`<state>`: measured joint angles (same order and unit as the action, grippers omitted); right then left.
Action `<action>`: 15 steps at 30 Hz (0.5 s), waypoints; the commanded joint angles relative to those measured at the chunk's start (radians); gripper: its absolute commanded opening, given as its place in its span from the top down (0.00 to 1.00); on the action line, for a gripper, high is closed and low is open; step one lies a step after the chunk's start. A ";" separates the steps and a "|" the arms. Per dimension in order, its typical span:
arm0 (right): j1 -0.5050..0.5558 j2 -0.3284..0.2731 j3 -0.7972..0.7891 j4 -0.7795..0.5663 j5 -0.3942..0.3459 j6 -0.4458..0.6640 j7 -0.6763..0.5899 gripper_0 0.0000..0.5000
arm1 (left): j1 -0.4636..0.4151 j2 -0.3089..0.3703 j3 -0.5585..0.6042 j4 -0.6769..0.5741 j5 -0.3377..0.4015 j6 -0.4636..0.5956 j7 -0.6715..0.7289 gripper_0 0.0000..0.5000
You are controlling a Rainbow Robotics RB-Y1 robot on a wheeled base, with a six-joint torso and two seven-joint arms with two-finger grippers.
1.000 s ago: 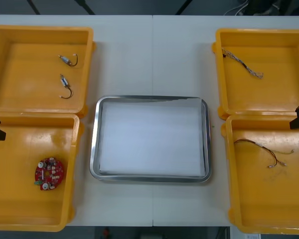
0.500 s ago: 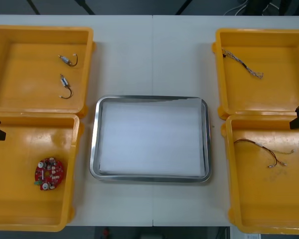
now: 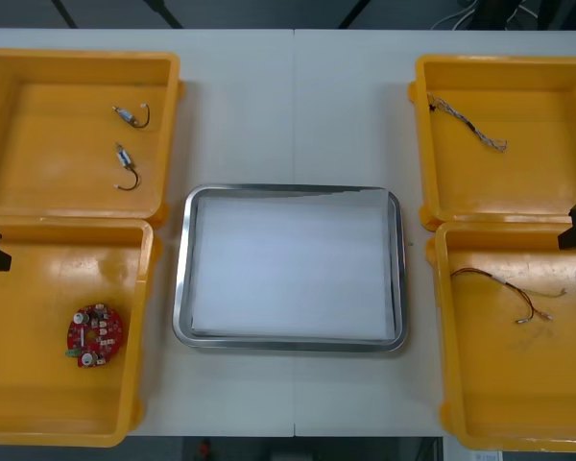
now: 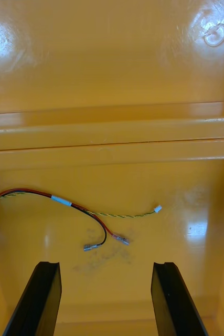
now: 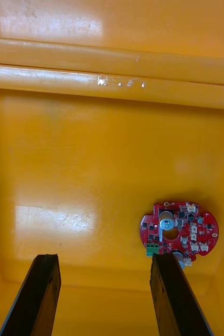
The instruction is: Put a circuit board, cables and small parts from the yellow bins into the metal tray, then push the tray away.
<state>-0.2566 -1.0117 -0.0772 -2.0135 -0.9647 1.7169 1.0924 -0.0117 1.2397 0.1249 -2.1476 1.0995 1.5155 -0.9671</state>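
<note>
Bench [image 3: 288,106] seen from above, with a metal tray [image 3: 290,190] at its centre, white inside and holding nothing. Yellow bins [image 3: 77,58] sit two to each side.

The left end effector [image 5: 104,260] hovers over the near left bin [image 3: 38,394], its black fingers [image 5: 38,294] spread apart with nothing between them. A round red circuit board [image 5: 179,234] lies flat on that bin's floor, just beyond one fingertip and outside the gap.

The right end effector [image 4: 105,265] hangs over the near right bin [image 3: 557,384], also parted and empty. A red and yellow cable [image 4: 75,207] lies in a loose curve on the floor ahead of it.

The far right bin [image 3: 518,182] holds a twisted blue and white cable [image 3: 466,120]. The far left bin [image 3: 48,163] holds two small metal parts [image 3: 132,115].

The board is probably light and stiff, with delicate components on its upper face. Lying flat, it offers little to grip, so pinching across opposite edges looks safest. The cable is likely limp and light. Taking it near the middle, where the strands run together, should keep its ends from snagging.
</note>
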 commanded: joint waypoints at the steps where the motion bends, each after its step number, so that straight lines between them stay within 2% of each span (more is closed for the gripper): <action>1: 0.010 -0.042 -0.036 -0.027 0.007 -0.006 0.032 0.00 | 0.018 0.044 0.029 -0.020 -0.009 -0.008 -0.042 0.00; 15: 0.010 -0.042 -0.036 -0.027 0.007 -0.006 0.032 0.00 | 0.018 0.044 0.029 -0.020 -0.009 -0.008 -0.042 0.00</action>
<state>-0.2566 -1.0117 -0.0772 -2.0135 -0.9647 1.7169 1.0924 -0.0117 1.2397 0.1249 -2.1476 1.0995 1.5155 -0.9671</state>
